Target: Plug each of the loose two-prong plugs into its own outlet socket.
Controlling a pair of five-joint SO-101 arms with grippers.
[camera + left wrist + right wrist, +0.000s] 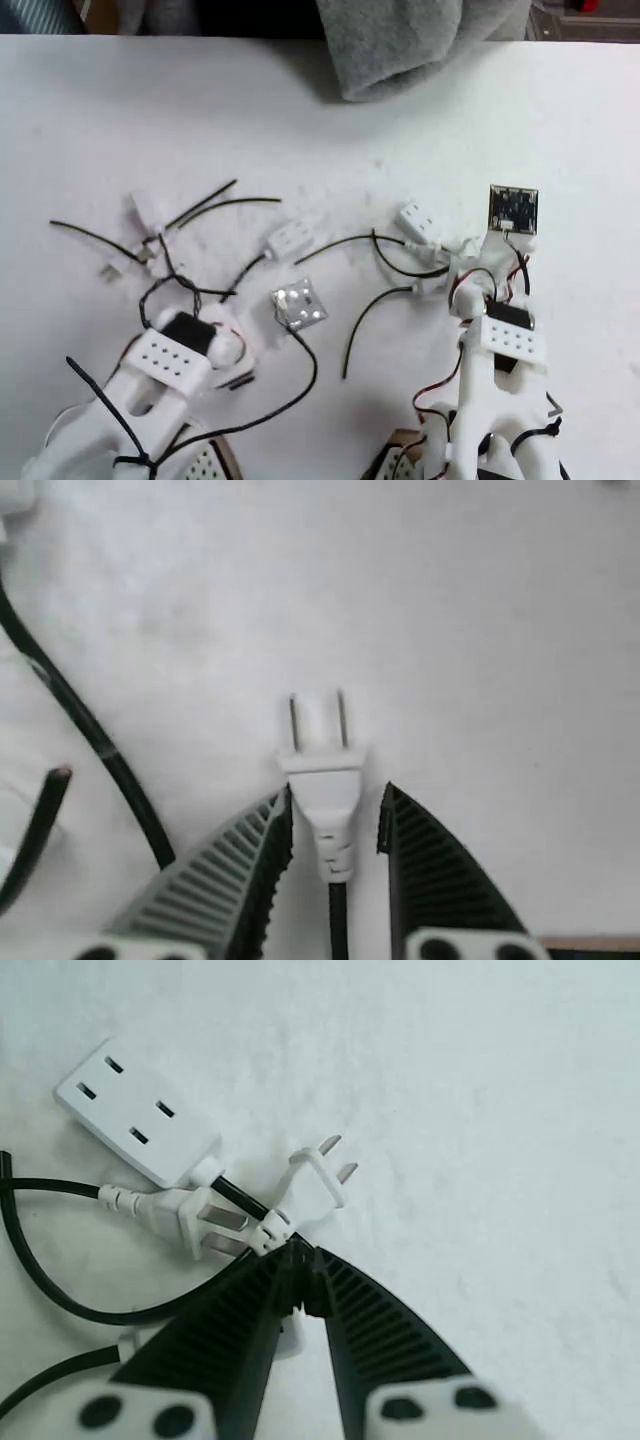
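Both arms are made of white plastic. Perforated white plates are carried on the left arm [160, 365] and right arm [505, 340]; black ties and red and black wires are strung along them. Ribbed fingers [240, 870] are fitted: grey and black on the left gripper [336, 800], black on the right gripper [305, 1255].

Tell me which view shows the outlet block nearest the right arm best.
The right wrist view: the outlet block lies close, four slots distinct. In the high view the outlet block is small, slots mere dots. The left wrist view faces a plug instead.
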